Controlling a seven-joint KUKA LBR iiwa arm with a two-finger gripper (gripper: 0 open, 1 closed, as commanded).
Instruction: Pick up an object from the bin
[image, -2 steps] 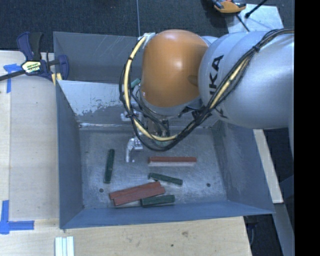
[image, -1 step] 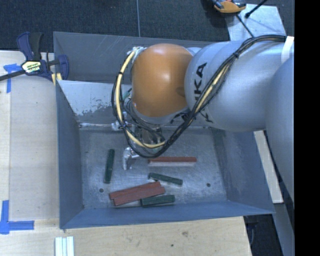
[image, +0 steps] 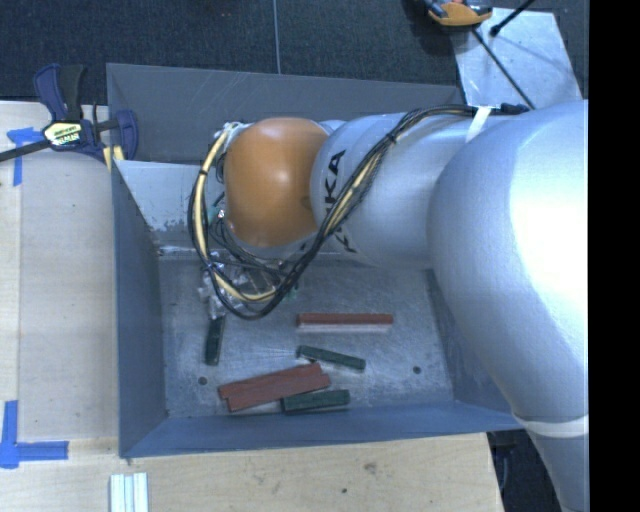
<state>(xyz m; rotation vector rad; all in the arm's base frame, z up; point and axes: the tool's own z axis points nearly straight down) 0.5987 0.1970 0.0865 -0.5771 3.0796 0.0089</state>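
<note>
I am low in the left part of the bin, my gripper hanging close above bare floor near the left wall. I judge this to be the approach step: nothing is lifted, and four things lie loose to my right and towards the near wall. The closest is a brown block, lying slantwise near the front wall with a dark green bar touching its right end. Another green bar lies just above them, and a thin red strip beyond that. To take the block I would need to shift towards the front wall and turn to span its narrow side, keeping clear of the bar beside it. My orange cover and cables hide the wrist and most of the gripper, so I cannot tell whether my jaws are apart or together, or whether the dark piece below the cables is part of me or something small. My arm also covers the bin's right side and back floor.
</note>
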